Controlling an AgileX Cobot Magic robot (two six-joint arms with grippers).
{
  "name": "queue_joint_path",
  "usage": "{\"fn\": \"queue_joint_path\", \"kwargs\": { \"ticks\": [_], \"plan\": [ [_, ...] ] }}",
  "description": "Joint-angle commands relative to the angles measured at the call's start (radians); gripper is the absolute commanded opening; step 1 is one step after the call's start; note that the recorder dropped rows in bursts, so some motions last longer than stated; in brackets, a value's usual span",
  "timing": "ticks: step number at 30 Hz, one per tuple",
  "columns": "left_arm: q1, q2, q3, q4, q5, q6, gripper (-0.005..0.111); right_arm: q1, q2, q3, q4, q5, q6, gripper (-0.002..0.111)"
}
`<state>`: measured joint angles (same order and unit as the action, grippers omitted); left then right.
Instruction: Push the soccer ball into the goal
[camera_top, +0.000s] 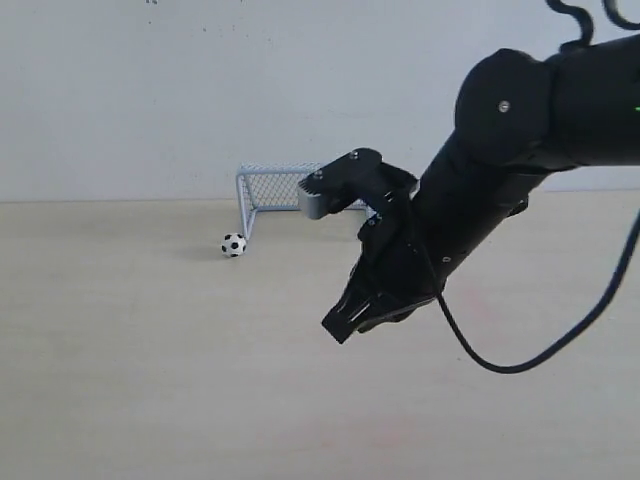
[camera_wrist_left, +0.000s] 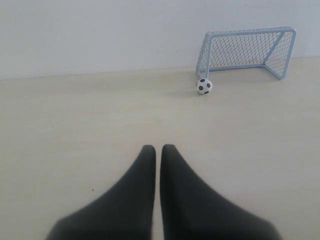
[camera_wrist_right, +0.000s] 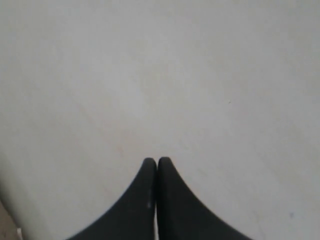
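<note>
The right arm (camera_top: 500, 170) is showing glossy black rounded shells across the right of the frame, with a small silver screw (camera_top: 504, 105) glinting on its bulky joint. A thin black cable (camera_top: 520, 365) is looping beneath. A grey block (camera_top: 318, 198) is capping the wrist. The fingers (camera_wrist_left: 137, 200) are showing matte black, tapering to rounded tips.

Exterior and left wrist views both face the goal (camera_top: 272, 188); right wrist view faces a bare surface.

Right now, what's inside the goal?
Nothing shows inside the goal; the soccer ball sits outside by one front post. The exterior view hides part behind the right arm.
</note>
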<state>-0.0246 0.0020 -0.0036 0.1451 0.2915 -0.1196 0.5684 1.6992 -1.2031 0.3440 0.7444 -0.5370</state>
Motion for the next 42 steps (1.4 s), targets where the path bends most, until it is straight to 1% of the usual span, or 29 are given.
{"fn": "queue_joint_path", "kwargs": {
  "ticks": [1, 9, 12, 15, 18, 22, 24, 27, 31, 40, 42],
  "plan": [
    [0.003, -0.002, 0.004, 0.002, 0.002, 0.004, 0.004, 0.001, -0.118, 0.148, 0.031, -0.243, 0.007, 0.0],
    [0.003, -0.002, 0.004, 0.002, 0.002, 0.004, 0.004, -0.001, -0.37, 0.459, 0.039, -0.635, 0.011, 0.0],
    [0.003, -0.002, 0.004, 0.002, 0.002, 0.004, 0.004, -0.008, -0.476, 0.561, 0.042, -0.739, 0.011, 0.0],
    [0.003, -0.002, 0.004, 0.002, 0.002, 0.004, 0.004, -0.071, -0.577, 0.636, 0.076, -0.764, 0.044, 0.0],
    [0.003, -0.002, 0.004, 0.002, 0.002, 0.004, 0.004, -0.192, -0.673, 0.695, 0.126, -0.786, 0.134, 0.0],
    [0.003, -0.002, 0.004, 0.002, 0.002, 0.004, 0.004, -0.366, -0.8, 0.775, 0.186, -0.785, 0.309, 0.0],
    [0.003, -0.002, 0.004, 0.002, 0.002, 0.004, 0.004, -0.438, -0.863, 0.815, 0.195, -0.785, 0.351, 0.0],
    [0.003, -0.002, 0.004, 0.002, 0.002, 0.004, 0.004, -0.528, -0.978, 0.891, 0.195, -0.785, 0.354, 0.0],
    [0.003, -0.002, 0.004, 0.002, 0.002, 0.004, 0.004, -0.58, -1.13, 0.992, 0.195, -0.795, 0.348, 0.0],
    [0.003, -0.002, 0.004, 0.002, 0.002, 0.004, 0.004, -0.583, -1.515, 1.195, 0.189, -0.833, 0.344, 0.0],
    [0.003, -0.002, 0.004, 0.002, 0.002, 0.004, 0.004, -0.583, -1.584, 1.203, 0.189, -0.84, 0.344, 0.0]
  ]
}}
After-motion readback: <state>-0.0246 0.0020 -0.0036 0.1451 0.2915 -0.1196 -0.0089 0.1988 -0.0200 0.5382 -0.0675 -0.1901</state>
